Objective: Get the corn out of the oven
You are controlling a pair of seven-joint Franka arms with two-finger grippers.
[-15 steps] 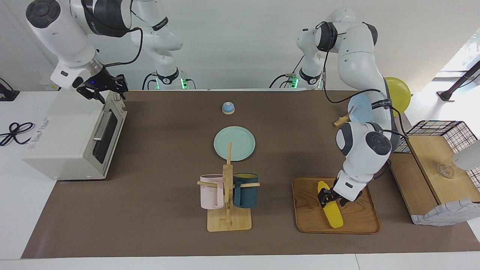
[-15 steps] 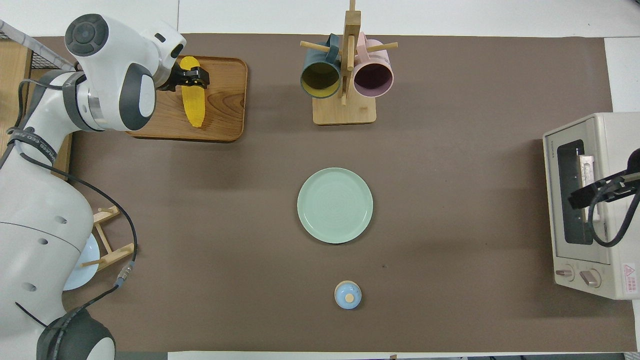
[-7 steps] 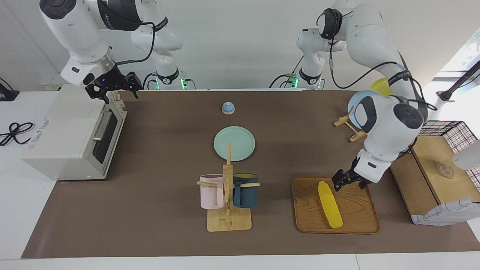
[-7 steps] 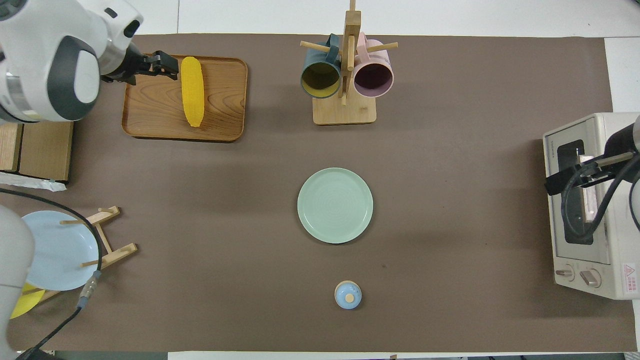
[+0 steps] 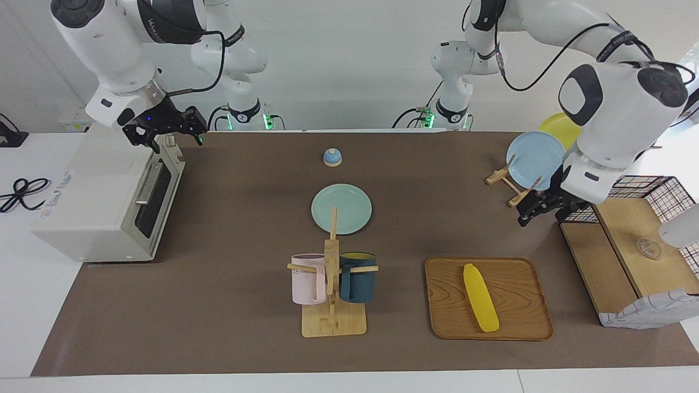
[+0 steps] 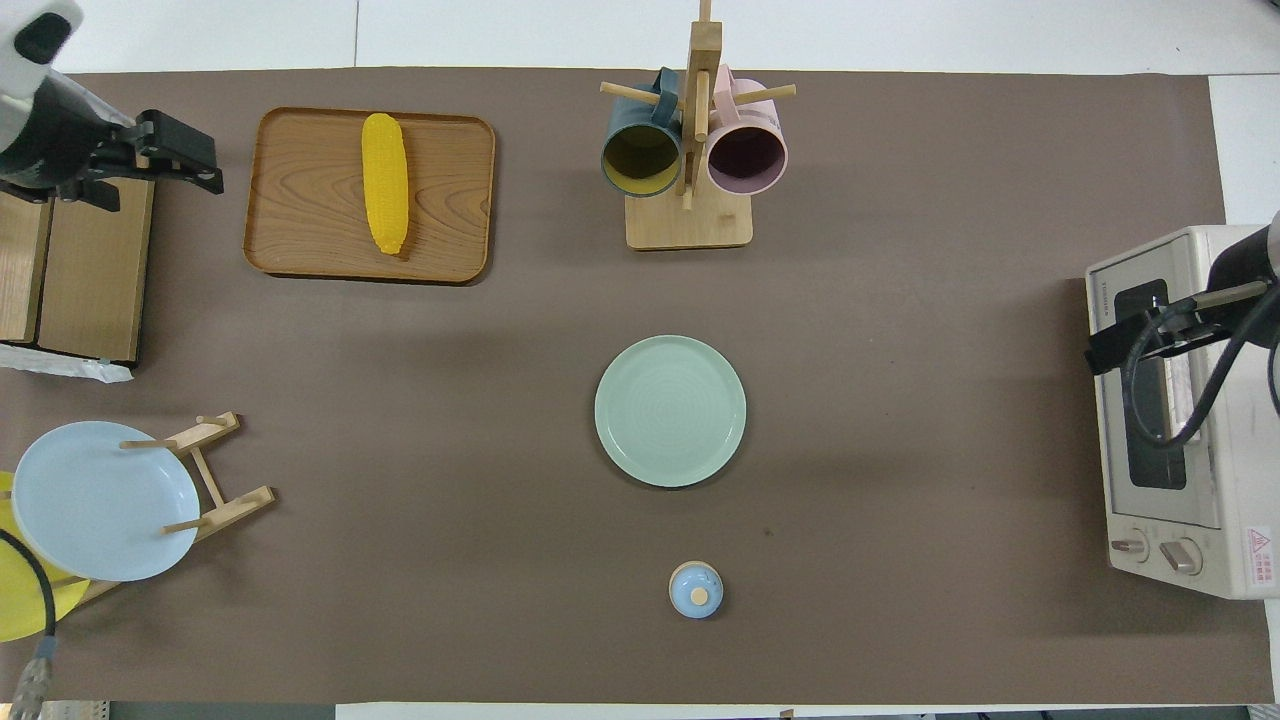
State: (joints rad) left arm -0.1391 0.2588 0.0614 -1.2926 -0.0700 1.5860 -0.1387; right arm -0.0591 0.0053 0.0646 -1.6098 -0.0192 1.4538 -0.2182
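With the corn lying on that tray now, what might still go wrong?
The corn lies loose on the wooden tray, so a knock to the tray might roll it off. The left gripper hangs high by the wooden box and may clip it if lowered. The right gripper over the oven might bump its top.

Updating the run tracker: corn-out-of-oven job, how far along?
Looks essentially done. The corn lies on the wooden tray, well clear of the oven, whose door looks shut. Nothing is in hand: the left end effector hangs open and empty high up by the wooden box left of the tray, and the right end effector hovers open over the oven's top edge. Left, probably: only parking both arms.
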